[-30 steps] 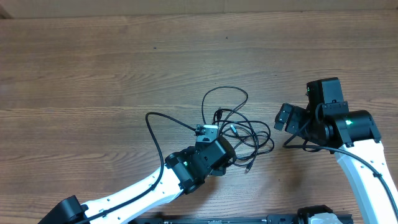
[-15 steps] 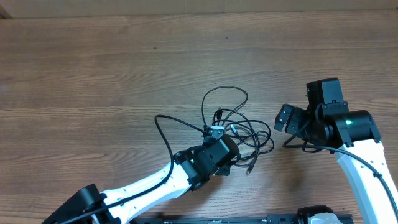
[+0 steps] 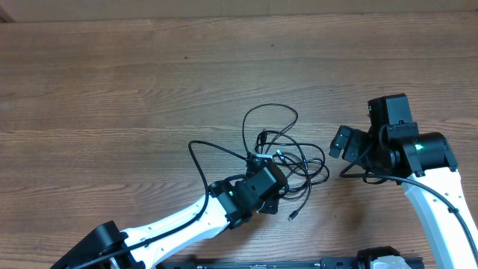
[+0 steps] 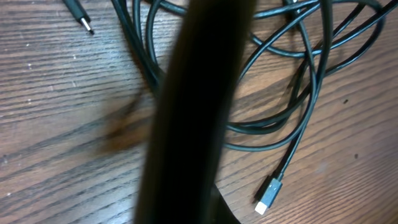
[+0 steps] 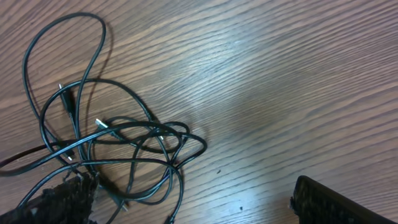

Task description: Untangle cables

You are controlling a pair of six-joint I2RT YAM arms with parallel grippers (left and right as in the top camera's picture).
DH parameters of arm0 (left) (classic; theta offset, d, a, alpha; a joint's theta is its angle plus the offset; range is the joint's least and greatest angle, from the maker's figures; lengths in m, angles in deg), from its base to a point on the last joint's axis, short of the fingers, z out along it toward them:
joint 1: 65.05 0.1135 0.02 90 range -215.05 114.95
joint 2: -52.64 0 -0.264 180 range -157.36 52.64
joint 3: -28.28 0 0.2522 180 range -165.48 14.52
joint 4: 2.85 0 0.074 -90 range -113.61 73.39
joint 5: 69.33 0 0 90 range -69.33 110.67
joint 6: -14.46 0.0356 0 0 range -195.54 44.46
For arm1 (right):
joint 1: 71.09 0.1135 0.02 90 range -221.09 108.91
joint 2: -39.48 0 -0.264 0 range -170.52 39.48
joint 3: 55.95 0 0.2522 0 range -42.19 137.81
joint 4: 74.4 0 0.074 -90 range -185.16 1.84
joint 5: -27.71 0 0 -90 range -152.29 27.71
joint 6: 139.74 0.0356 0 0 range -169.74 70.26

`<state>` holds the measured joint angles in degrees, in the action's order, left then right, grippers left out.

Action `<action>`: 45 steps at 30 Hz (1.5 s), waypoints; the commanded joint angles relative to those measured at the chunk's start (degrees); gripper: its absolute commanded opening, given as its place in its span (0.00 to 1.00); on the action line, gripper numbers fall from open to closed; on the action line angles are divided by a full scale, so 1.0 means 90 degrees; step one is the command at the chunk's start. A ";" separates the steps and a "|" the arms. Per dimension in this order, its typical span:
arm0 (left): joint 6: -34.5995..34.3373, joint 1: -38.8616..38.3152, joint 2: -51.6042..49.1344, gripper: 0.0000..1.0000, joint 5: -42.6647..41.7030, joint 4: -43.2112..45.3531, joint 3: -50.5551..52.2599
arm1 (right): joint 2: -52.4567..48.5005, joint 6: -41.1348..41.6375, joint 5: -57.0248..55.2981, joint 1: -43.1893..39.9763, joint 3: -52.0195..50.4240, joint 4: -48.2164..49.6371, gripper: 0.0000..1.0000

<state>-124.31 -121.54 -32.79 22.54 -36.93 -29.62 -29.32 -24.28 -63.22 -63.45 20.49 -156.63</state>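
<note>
Our left pincer (image 3: 259, 159) is clenched among the cables (image 3: 290, 155), our right pincer (image 3: 338, 143) released. Tugging hard may tighten knots.

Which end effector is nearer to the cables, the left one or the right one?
Left. The left end effector sits over the left edge of the cables; the right end effector stands apart from them, to their right.

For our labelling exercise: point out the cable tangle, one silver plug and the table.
cable tangle (image 3: 297, 161), overhead view, crossing strands at its middle.
silver plug (image 4: 264, 203), left wrist view, its metal tip.
table (image 3: 112, 90), overhead view, bare wood.
</note>
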 commanded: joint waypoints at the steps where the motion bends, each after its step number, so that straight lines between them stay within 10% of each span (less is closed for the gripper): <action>1: 0.0493 0.0250 0.0236 0.04 -0.0010 -0.0520 -0.0369 | 0.0022 0.0027 0.0670 0.0002 0.0080 0.0027 1.00; 8: 0.1275 0.1724 0.1630 0.04 -0.0131 -0.2885 -0.2637 | 0.0022 0.0027 0.2577 0.0015 0.0073 0.0109 1.00; 26: 0.1654 0.2416 0.3062 0.04 -0.0495 -0.3016 -0.3990 | -0.0393 0.1438 0.4449 0.1554 -0.0850 0.3254 0.99; 31: 0.1659 0.2419 0.3060 0.04 -0.0483 -0.2803 -0.3990 | -0.0845 0.2108 0.4233 0.2220 -0.0850 0.3730 0.33; 34: 0.1666 0.2458 0.3079 0.04 -0.0277 -0.2718 -0.4034 | -0.1137 0.2193 0.3385 0.2453 -0.0850 0.3456 0.14; 45: 0.1899 0.3679 0.3606 0.04 0.1358 -0.3852 -0.4850 | -0.1370 0.2186 0.0549 0.0903 -0.0850 0.1974 0.05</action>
<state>-108.55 -92.99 -4.42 25.40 -69.87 -67.80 -41.58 -4.59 -48.53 -49.59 12.88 -136.80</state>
